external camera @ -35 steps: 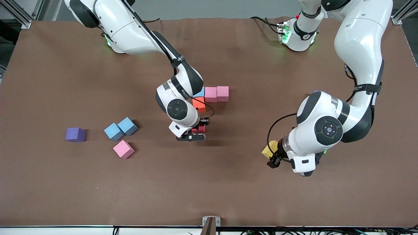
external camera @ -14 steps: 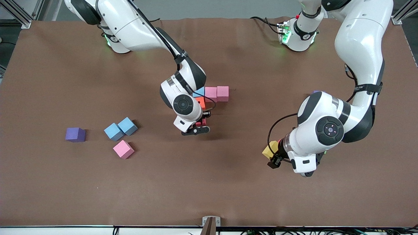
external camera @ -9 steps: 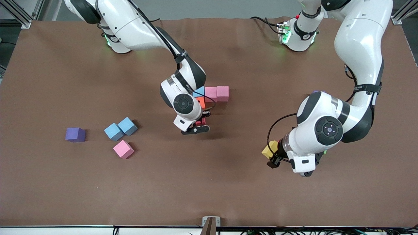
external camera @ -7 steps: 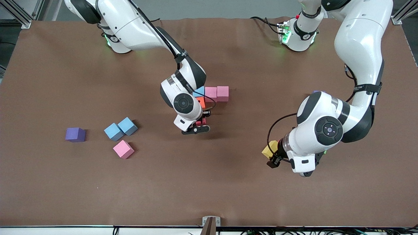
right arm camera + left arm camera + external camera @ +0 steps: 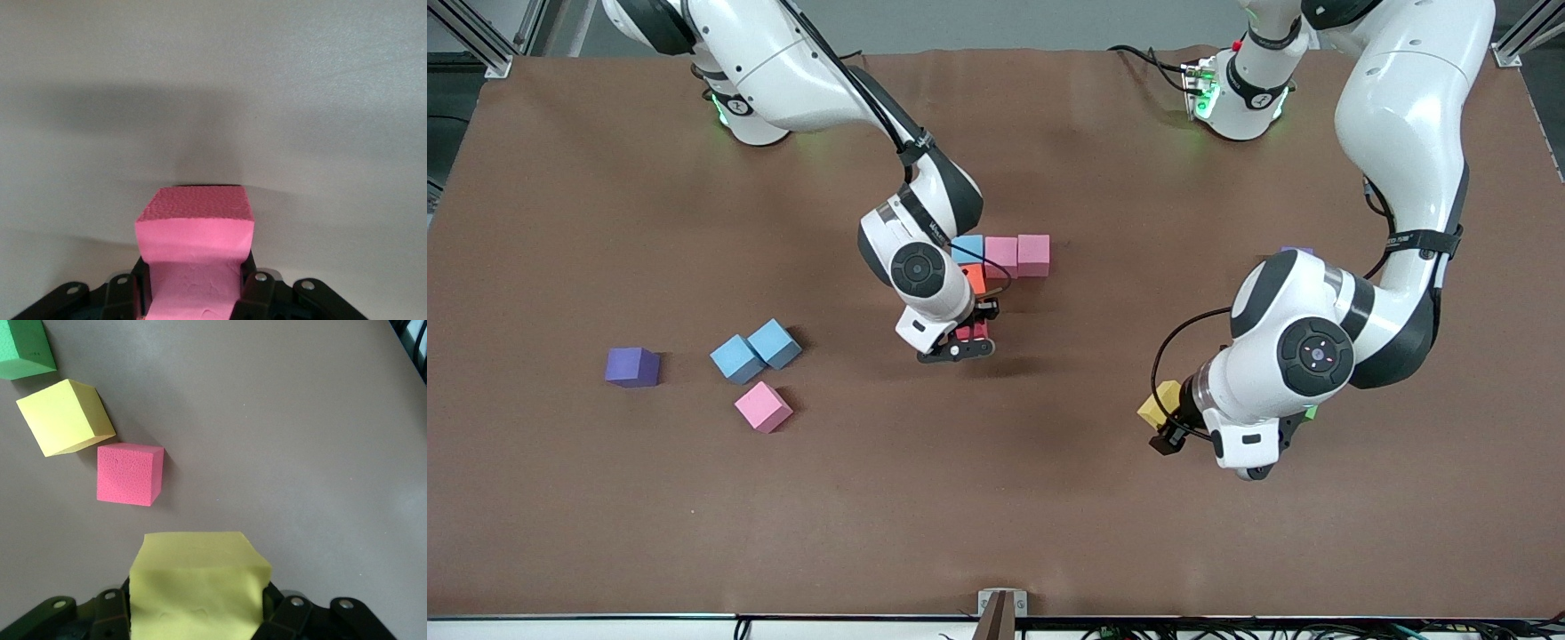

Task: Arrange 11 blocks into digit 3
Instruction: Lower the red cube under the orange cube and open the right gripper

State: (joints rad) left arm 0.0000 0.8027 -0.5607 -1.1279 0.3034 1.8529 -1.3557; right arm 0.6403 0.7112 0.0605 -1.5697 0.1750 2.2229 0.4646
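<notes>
Right gripper [image 5: 961, 342] is clamped on a small red matte foam cube [image 5: 970, 333], low over the counter [image 5: 996, 498] at 6 o'clock of the orange foam cube [image 5: 975, 278], w/ no gap visible between them in the front view. Orange one touches the light blue foam cube [image 5: 967, 250] at its 12; two pink foam cubes [image 5: 1017, 255] run on from the blue toward the left arm's end. Left gripper [image 5: 200, 613] is closed on a yellow foam cube [image 5: 197, 587], up over bare counter. In the left wrist view, below it: second red cube [image 5: 129, 473], second yellow [image 5: 65, 416], green cube [image 5: 25, 349]. Toward the right arm's end: two more blue cubes [image 5: 755, 350], a pink cube [image 5: 763, 406], a purple cube [image 5: 632, 366].
</notes>
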